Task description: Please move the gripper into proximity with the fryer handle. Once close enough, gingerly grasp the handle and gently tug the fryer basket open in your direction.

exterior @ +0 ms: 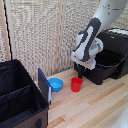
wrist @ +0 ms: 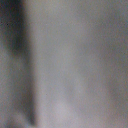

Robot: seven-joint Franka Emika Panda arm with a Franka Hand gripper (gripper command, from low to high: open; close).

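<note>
In the exterior view the white arm reaches down from the upper right. Its gripper (exterior: 80, 69) sits against the front of the black fryer basket (exterior: 102, 67), which stands drawn out from the boxy black fryer (exterior: 119, 42) so that its open top shows. The dark fingers appear shut on the fryer handle (exterior: 79, 73), which is mostly hidden between them and blends into the black front panel. The wrist view is a grey blur with a dark streak, and nothing in it can be made out.
A red cup (exterior: 76, 84) stands on the wooden table just below the gripper, with a blue bowl (exterior: 56, 84) beside it. A large black divided case (exterior: 20, 95) with an upright blue-edged flap (exterior: 44, 85) fills the exterior view's left. A slatted curtain hangs behind.
</note>
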